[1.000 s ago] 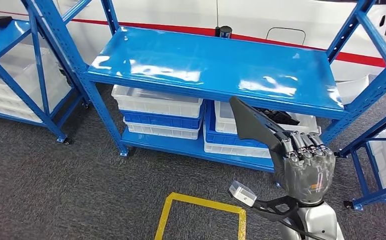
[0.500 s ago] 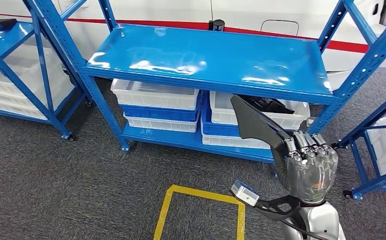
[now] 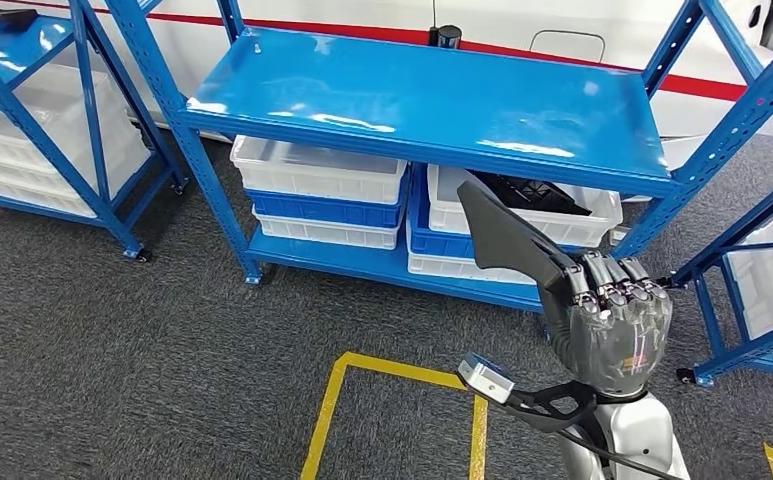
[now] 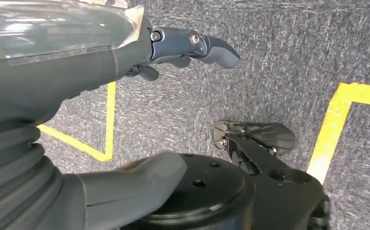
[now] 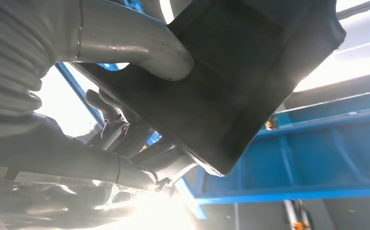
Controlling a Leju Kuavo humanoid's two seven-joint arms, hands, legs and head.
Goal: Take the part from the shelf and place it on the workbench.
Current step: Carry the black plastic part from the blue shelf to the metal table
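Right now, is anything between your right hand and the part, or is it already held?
Nothing stands between them: the right hand already grips the dark grey wedge-shaped plastic part, thumb pressed on its face in the right wrist view. The workbench isn't in view, so that path can't be judged.

Blue steel rack (image 3: 422, 100), glossy upper shelf board, angled perforated uprights. Small dark cylindrical object (image 3: 446, 36) stands at the upper board's rear edge. Lower board carries stacked white and blue plastic bins (image 3: 324, 190) on the left and a second stack of the same (image 3: 522, 230) on the right; its top bin holds dark parts (image 3: 534, 192). Second blue rack (image 3: 32, 110) at left with white crates. Grey carpet floor (image 3: 112, 350) bearing yellow tape lines (image 3: 332, 400).
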